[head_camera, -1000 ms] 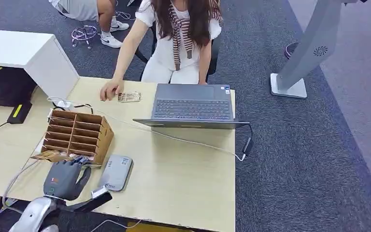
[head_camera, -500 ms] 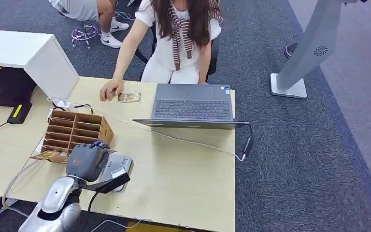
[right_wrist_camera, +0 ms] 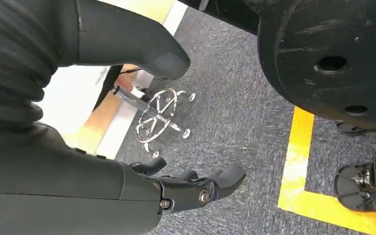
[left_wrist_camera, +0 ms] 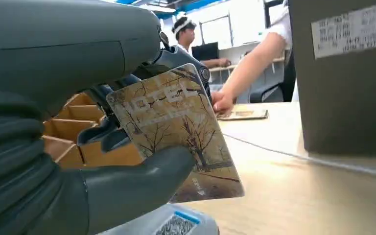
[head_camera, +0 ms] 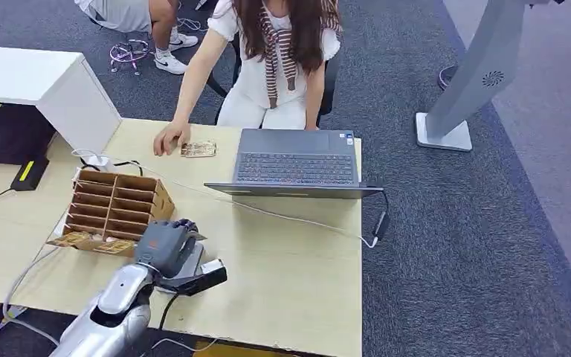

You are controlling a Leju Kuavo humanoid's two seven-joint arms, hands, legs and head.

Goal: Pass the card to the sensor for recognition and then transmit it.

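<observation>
Wooden table (head_camera: 282, 275), left hand (head_camera: 165, 245) gripping tilted card (left_wrist_camera: 176, 132)

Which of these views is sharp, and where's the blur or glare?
Head view: even indoor light, sharp across the table, soft shadows, no glare. Left wrist view: the card in the left hand is crisp; the person and bright room behind are softer, slightly washed out. Right wrist view: the right hand is dark and close, the carpet reasonably sharp.

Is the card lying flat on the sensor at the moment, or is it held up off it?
Held up: the left hand pinches the card tilted above the sensor.
</observation>
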